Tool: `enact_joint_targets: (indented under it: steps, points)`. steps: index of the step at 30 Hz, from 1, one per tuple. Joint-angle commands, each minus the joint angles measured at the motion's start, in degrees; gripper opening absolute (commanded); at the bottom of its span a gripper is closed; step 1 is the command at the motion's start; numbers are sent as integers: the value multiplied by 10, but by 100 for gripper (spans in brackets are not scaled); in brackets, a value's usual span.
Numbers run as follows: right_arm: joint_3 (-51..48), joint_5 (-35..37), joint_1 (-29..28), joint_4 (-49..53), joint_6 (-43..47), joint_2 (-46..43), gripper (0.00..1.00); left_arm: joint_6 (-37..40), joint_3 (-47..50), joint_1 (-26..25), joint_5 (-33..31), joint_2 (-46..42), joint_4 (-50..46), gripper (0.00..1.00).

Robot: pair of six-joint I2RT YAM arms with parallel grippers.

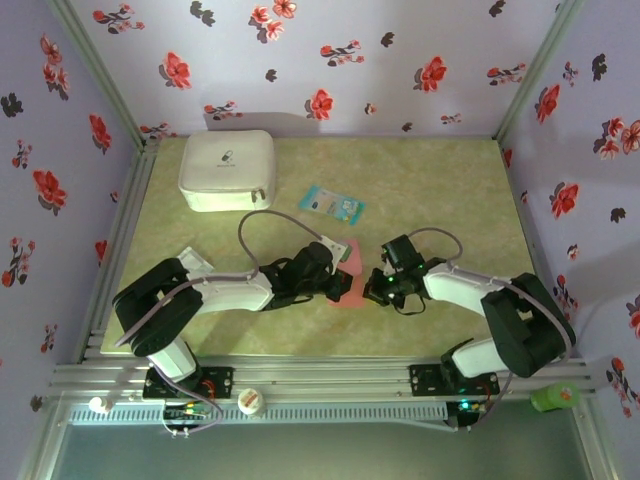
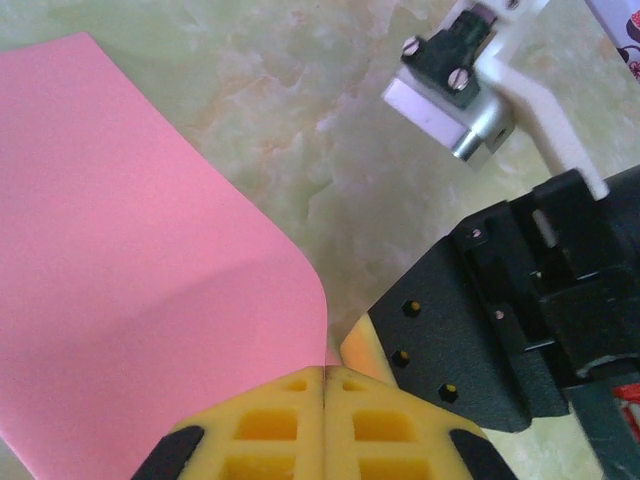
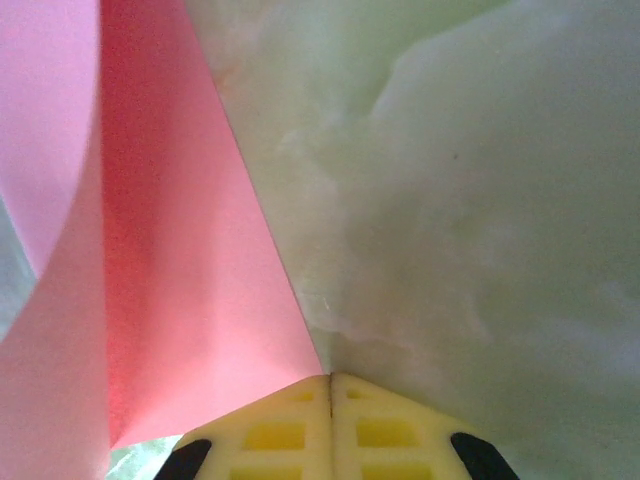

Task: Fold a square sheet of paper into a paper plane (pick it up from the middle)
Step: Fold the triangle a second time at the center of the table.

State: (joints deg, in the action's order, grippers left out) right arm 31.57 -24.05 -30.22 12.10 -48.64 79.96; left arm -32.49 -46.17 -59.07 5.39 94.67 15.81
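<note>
Top external: left and right jaws tight on the square sheet of paper (image 1: 344, 293); white case (image 1: 228, 170) logo illegible.

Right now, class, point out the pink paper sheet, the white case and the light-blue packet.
pink paper sheet (image 2: 130, 260): left wrist view, on its flat middle area.
white case (image 1: 227, 170): top external view, centre of its top face.
light-blue packet (image 1: 331, 204): top external view, middle of its printed face.
</note>
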Motion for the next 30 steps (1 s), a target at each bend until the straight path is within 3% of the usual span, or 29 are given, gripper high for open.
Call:
enact_joint_targets:
  steps: [1,9,13,20,30]
  points:
    - [-8,-18,-5,-32,-14,-25,0,-8,12,4,10,9,13,0]
    - [-12,-81,-9,-112,-47,40,0,-9,13,4,15,10,15,0]
    - [-6,-58,-9,-87,-36,69,0,-9,17,5,15,9,17,0]
    - [32,52,-9,77,52,73,0,-21,23,19,13,12,21,0]
    - [42,34,-9,64,58,86,0,-15,22,41,12,33,34,0]
